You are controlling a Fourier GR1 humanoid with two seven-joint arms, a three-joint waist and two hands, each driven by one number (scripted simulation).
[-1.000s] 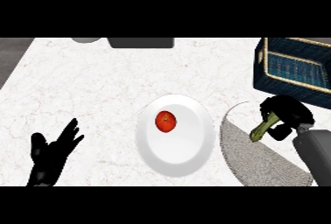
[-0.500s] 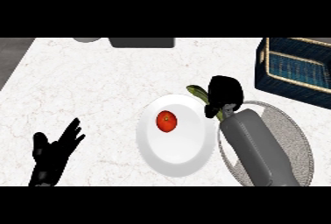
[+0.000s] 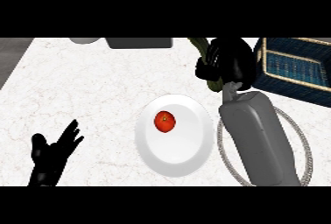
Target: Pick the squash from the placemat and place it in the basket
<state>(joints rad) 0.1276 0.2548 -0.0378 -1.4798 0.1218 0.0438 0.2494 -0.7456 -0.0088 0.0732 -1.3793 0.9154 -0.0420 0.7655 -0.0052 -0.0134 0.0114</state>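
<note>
The right hand (image 3: pixel 227 59) is seen at the upper part of the view, over the white speckled counter (image 3: pixel 97 87), just to the left of the basket (image 3: pixel 294 70). Its black fingers are curled round the squash (image 3: pixel 204 52), so the squash is grasped and lifted off the placemat (image 3: pixel 304 151). Only a dark green, elongated part of the squash is shown: one end comes out above the hand, and a small olive part is seen below the fingers. The rest is hidden by the hand. The squash is held beside the basket, to its left, and is not inside it.

The basket is dark blue with a light rim and is placed at the right upper corner of the view. The placemat is round and grey with a pale border; it lies below the basket and is mostly covered by the grey right forearm.

A white plate (image 3: pixel 174 157) is placed near the middle of the counter, just beside the placemat, and a red tomato (image 3: pixel 164 121) lies on its upper half.

The left hand (image 3: pixel 53 156) is shown at the lower left, released, with the fingers straight and pointing up, and nothing is held in it.

At the top edge a grey rectangular object (image 3: pixel 139 43) and a part of a round grey object (image 3: pixel 84 40) are seen.
</note>
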